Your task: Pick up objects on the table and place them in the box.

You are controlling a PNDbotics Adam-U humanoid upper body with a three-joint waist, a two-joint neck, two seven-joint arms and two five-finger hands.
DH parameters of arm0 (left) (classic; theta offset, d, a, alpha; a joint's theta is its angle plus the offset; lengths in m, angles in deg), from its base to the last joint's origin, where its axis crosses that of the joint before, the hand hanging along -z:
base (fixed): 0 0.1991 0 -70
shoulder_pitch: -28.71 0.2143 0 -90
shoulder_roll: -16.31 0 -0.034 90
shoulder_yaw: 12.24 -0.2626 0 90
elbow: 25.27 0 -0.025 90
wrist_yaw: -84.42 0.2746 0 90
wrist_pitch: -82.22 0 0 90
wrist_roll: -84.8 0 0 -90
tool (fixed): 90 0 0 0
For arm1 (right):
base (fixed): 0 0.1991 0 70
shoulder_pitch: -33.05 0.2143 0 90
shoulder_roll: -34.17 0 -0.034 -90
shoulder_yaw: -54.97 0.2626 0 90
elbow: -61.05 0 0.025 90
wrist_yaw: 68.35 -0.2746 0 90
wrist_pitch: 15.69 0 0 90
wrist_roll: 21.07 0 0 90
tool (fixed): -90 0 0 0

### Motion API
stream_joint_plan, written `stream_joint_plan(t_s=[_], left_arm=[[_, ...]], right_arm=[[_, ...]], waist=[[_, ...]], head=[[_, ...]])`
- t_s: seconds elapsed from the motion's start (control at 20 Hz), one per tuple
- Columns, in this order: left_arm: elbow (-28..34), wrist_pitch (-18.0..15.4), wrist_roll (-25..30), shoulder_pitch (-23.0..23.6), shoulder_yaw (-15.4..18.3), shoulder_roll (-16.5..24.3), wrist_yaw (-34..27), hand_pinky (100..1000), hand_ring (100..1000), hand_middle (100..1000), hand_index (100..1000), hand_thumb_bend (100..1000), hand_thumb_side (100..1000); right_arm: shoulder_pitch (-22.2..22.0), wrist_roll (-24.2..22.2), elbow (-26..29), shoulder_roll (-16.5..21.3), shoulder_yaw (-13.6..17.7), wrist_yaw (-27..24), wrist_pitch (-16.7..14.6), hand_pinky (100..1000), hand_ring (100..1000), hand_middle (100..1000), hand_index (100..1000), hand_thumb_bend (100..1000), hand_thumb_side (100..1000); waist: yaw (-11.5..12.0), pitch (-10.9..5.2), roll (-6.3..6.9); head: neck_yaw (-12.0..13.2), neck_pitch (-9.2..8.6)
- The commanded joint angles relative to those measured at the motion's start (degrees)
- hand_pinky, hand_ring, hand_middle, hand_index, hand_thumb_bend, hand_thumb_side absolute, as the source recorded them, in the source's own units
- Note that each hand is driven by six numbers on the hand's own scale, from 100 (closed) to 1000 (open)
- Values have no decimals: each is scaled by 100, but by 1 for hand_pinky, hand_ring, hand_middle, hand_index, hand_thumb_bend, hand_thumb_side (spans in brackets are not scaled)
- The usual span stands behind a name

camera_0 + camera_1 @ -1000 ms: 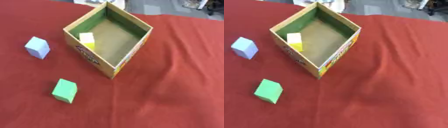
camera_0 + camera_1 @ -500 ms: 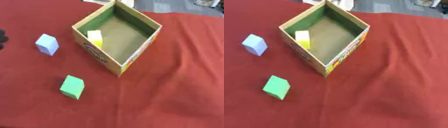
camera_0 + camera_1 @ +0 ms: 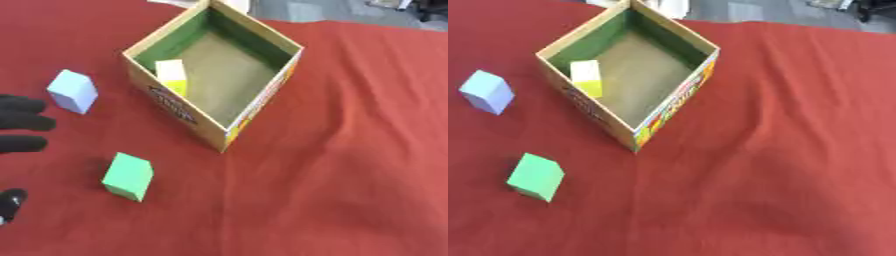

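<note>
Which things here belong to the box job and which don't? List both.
Job:
- box
- yellow block inside it
- pale blue block on the cloth
- green block on the cloth
- left hand at the left edge

Lying about:
- red cloth
- pale items beyond the box

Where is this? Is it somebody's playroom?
Probably a robot practice table, not a playroom: a red cloth, a cardboard box with a yellow block inside, and the robot's black left hand by two loose blocks.

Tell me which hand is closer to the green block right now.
Left. The left hand shows at the left edge, just left of the green block, not touching it. The right hand is not in view, so its place can't be told.
</note>
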Motion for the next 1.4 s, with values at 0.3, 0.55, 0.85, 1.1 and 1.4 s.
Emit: stream_joint_plan(t_s=[0.3, 0.55, 0.85, 1.1, 1.4], left_arm=[[82, 354, 1159, -743, -643, -125, 170, 1000, 1000, 905, 921, 100, 702], [82, 806, 1723, -1034, -713, -362, 24, 1000, 1000, 915, 926, 100, 900], [82, 1222, 2105, -1353, -785, -604, -109, 1000, 1000, 919, 956, 100, 803], [82, 1560, 2703, -1606, -835, -777, -437, 1000, 1000, 954, 982, 100, 710], [82, 2078, 3688, -2002, -850, -988, -909, 1000, 1000, 977, 1000, 100, 639]], right_arm=[[-52, -970, 115, 158, -70, -51, -811, 994, 1000, 614, 781, 100, 470], [-82, -1016, 115, 126, -114, 9, -811, 1000, 1000, 606, 778, 100, 470], [-106, -1009, 115, 99, -162, 115, -811, 1000, 1000, 599, 775, 100, 470], [-128, -946, 115, 78, -183, 220, -811, 1000, 1000, 597, 774, 100, 470], [-149, -865, 115, 75, -231, 329, -811, 1000, 1000, 594, 772, 100, 470]], waist=[[15, -230, 93], [31, -246, 101], [35, -268, 123], [33, -286, 149], [32, -315, 186]], head=[[-156, 117], [-242, 163], [-298, 212], [-347, 264], [-344, 348]])
